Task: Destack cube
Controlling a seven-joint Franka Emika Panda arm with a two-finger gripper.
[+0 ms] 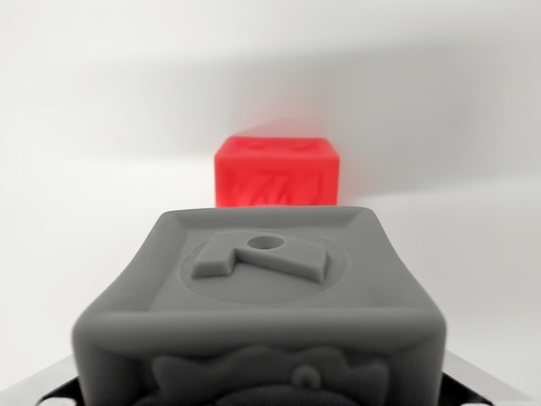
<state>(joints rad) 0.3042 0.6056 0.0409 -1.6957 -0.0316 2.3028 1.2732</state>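
Grey cube [258,309] fills the lower half of the wrist view, very close to the camera and cut off by the bottom edge. Its top face has a raised rim around a shallow round recess, and inside that recess stands a raised shape like a letter or a flag, with a small round hole [268,244] near its upper part. I cannot read it as a definite letter. The front face, only partly in view, carries a raised, wavy relief pattern whose form I cannot make out. The corners and edges of this cube are rounded.

Behind it, farther from the camera and slightly out of focus, sits a red cube [276,172]. It rests on the white surface [76,211], apart from the grey cube, and lines up almost directly behind it, a little toward the wrist view's right. Its front face bears raised diagonal strokes that could be lettering, but they are too blurred to read. Its top face also shows some relief, equally unclear.

At the two bottom corners of the picture, dark and pale slivers [51,391] of hardware show beside the grey cube. These may be parts of the gripper, yet the fingers themselves are not clearly visible, so I cannot tell whether they are wide, narrow or gripping the cube.

A soft shadow [406,110] darkens the pale backdrop behind the red cube.
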